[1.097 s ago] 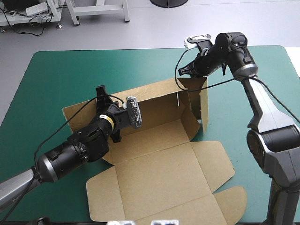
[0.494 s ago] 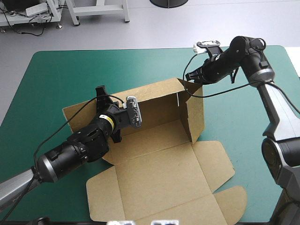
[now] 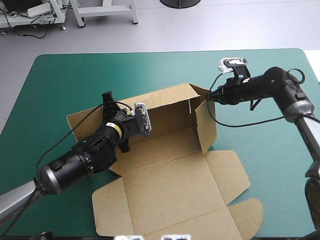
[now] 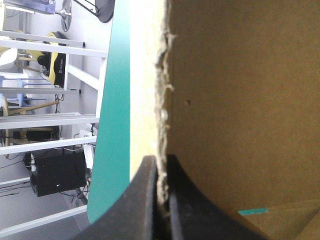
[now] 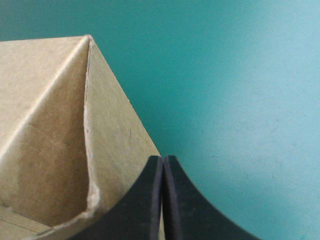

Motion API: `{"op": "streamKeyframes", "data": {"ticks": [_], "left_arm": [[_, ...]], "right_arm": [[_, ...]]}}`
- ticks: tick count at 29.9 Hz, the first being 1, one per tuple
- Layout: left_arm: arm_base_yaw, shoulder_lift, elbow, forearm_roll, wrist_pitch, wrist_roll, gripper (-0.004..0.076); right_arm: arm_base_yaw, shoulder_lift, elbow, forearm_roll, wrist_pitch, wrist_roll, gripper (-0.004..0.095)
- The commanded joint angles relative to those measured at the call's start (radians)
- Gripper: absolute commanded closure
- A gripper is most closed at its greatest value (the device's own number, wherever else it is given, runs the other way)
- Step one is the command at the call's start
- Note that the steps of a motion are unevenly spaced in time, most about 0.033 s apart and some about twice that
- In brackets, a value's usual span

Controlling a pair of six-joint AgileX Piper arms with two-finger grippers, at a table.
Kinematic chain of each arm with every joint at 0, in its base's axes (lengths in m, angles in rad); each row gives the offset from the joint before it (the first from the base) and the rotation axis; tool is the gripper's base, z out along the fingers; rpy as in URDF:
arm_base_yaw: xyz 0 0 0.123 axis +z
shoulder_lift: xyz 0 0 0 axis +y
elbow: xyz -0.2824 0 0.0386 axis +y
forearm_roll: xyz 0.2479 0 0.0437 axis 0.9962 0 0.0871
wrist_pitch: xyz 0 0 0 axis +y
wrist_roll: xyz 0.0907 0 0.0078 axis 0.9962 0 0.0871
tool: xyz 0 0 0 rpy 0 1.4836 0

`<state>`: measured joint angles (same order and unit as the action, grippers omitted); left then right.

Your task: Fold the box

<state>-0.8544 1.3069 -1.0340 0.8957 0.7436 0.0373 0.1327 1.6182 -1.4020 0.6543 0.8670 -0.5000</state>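
Observation:
The brown box (image 3: 170,185) lies mid-table with its long back wall (image 3: 165,107) and right end wall (image 3: 207,125) standing, and its lid panel flat toward the near edge. My left gripper (image 3: 107,98) is at the back wall's left end. In the left wrist view it (image 4: 162,172) is shut on the ragged board edge (image 4: 162,100). My right gripper (image 3: 212,96) is just outside the far right corner. In the right wrist view it (image 5: 162,162) is shut, its tips against the end wall's outer face (image 5: 115,130), with no board between them.
Flat lid flaps (image 3: 240,215) reach toward the table's near right edge. A low flap (image 3: 80,120) lies flat at the box's left end. Bare teal-green cover (image 3: 260,150) stretches to the right of the box and along the far side (image 3: 125,70).
My right arm has swung right and toward the near edge from above the far right corner to outside the end wall. That wall now stands straighter, with its corner drawn in. The left arm holds still.

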Motion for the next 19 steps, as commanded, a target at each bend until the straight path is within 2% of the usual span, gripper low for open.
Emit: {"op": "streamKeyframes", "data": {"ticks": [1,9,15,19], "left_arm": [[-0.007,-0.022,-0.017,-0.045,-0.056,-0.019,0.0729],[-0.007,-0.022,-0.017,-0.045,-0.058,-0.019,0.0729],[-0.007,-0.022,-0.017,-0.038,-0.06,-0.019,0.0729],[-0.007,-0.022,-0.017,-0.038,-0.06,-0.019,0.0729]], "right_arm": [[-0.013,-0.071,0.066,0.173,-0.113,-0.145,0.0912],[-0.013,-0.105,0.207,0.335,-0.197,-0.392,0.0912],[-0.024,-0.168,0.294,0.422,-0.208,-0.555,0.0912],[-0.037,-0.2,0.367,0.541,-0.208,-0.699,0.0912]]}}
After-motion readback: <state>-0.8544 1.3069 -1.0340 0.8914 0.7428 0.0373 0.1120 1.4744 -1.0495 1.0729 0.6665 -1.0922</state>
